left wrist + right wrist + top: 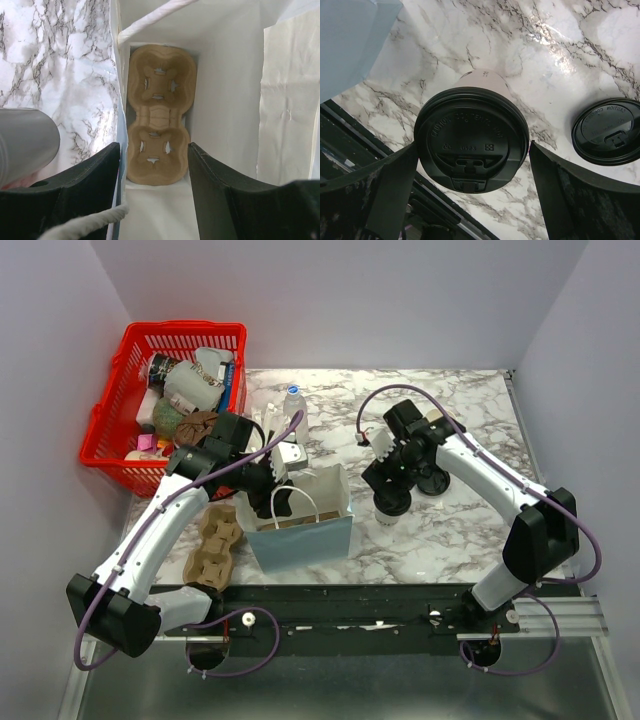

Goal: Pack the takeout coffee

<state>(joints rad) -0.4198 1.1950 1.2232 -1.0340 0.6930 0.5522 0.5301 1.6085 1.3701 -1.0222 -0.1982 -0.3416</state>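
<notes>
One takeout coffee [470,142], a cream paper cup with a black lid, stands on the marble table [555,60]. My right gripper [472,146] is open, with a finger close on each side of the lid. A loose black lid lies just to its right, also seen from above [433,483]. A light blue paper bag [300,530] stands open at mid-table with a brown cardboard cup carrier [159,115] on its floor. My left gripper [154,147] is open at the bag's mouth, one finger outside the bag's left wall and one inside.
A second cardboard carrier [215,550] lies left of the bag. A red basket [120,405] of odds and ends sits at the back left. A clear water bottle [294,405] stands behind the bag. The bag's white rope handle [90,225] crosses my left finger.
</notes>
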